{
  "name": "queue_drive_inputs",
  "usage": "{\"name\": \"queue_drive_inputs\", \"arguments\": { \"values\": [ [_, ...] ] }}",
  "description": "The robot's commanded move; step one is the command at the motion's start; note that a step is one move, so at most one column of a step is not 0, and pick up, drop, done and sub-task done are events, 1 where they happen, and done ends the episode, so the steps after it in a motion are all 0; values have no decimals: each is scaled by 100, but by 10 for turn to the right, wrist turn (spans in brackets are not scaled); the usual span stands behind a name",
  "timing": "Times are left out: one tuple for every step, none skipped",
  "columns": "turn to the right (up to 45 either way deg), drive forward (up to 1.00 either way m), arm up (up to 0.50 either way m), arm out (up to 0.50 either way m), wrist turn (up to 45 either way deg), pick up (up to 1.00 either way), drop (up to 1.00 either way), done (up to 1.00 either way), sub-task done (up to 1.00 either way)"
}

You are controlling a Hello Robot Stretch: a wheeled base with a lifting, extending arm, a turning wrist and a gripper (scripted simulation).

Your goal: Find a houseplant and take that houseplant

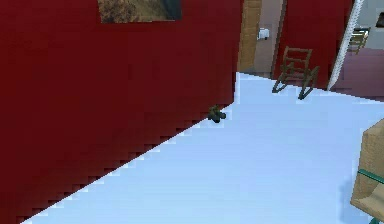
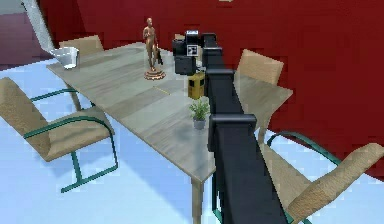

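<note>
One houseplant point(image 2: 200, 109) found on table point(image 2: 130, 100) | step: reach | gripper point(image 2: 185, 60) past houseplant, load cannot tell | next: likely retract arm point(image 2: 238, 155) to houseplant, then grasp

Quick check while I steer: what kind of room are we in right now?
Most likely a dining room in a house: a long wooden table with padded chairs drawn round it, a statuette and a small potted plant on top, and red walls behind.
</note>
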Motion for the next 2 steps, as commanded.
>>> {"name": "queue_drive_inputs", "arguments": {
  "values": [
    [0,0,-30,0,0,0,0,0,0],
    [0,0,0,0,0,100,0,0,0]
  ]
}}
